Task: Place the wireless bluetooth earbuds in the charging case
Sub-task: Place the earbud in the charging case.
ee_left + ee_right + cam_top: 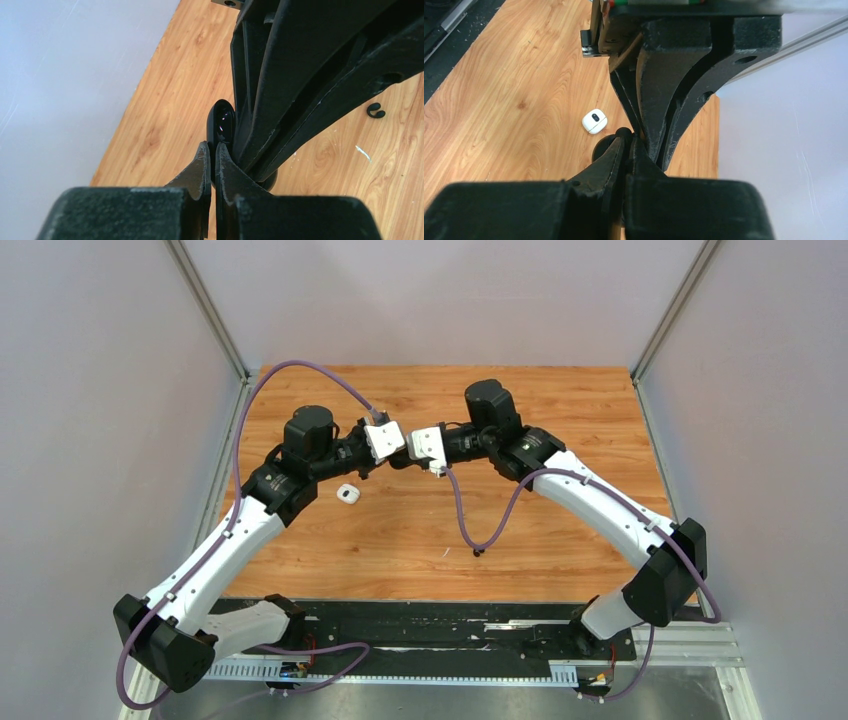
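**Item: two-arm hand-over above the surface [560,410], toward its 12 o'clock side.**

- Step in hand, as we judge it: one rounded piece steadied between both arms, ahead of seating the earbuds. To do it well, we would keep one arm fixed as the anchor and move only the other. We would also avoid twisting, since both sets of tips crowd the same small spot.
- Left pincer [210,157]: we list it as closed to a hairline slit. Its tips touch the lower edge of a glossy black piece [223,122]. We cannot tell whether a thin edge is actually pinched.
- Right pincer [626,147]: closed likewise, tips resting against the same dark rounded shape and crossing the left one closely.
- Black piece: case or earbud, we cannot say; most of it is hidden.
- White case [347,494]: lies shut on the wood at 7 o'clock of the meeting point, apart from both arms.
- Small black curl [376,111]: loose at 5 o'clock, a clip-on earbud.
- Earbuds: one clearly seen, loose on the wood.
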